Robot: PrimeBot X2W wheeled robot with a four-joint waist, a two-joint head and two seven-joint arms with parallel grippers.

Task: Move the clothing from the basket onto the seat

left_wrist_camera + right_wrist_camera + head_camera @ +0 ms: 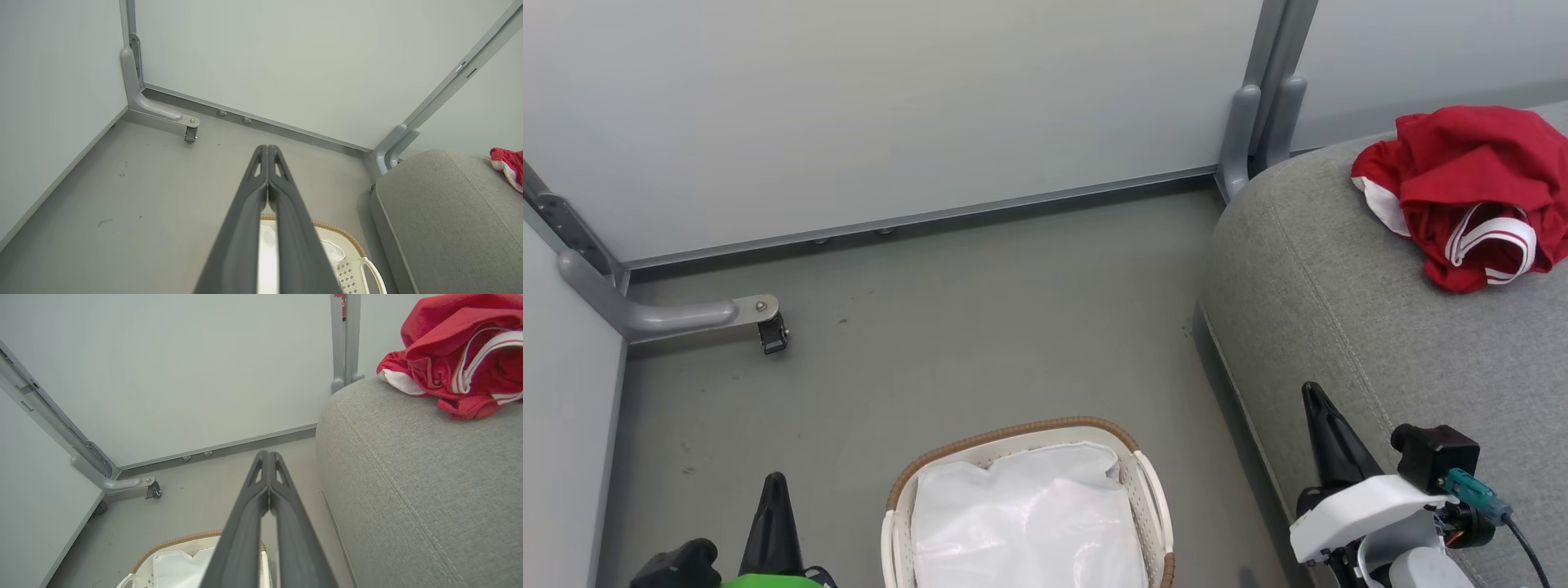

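on the seat [1339, 310], clothing [1462, 163] heaped, left gripper [774, 480] and right gripper [1310, 390] pinched together, empty

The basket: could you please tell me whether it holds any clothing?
Empty of clothing where visible: the basket shows its white liner; the red clothing lies on the seat.

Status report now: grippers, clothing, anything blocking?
Left gripper and right gripper shut, empty. Clothing on seat; basket holds just its liner. No obstruction seen.
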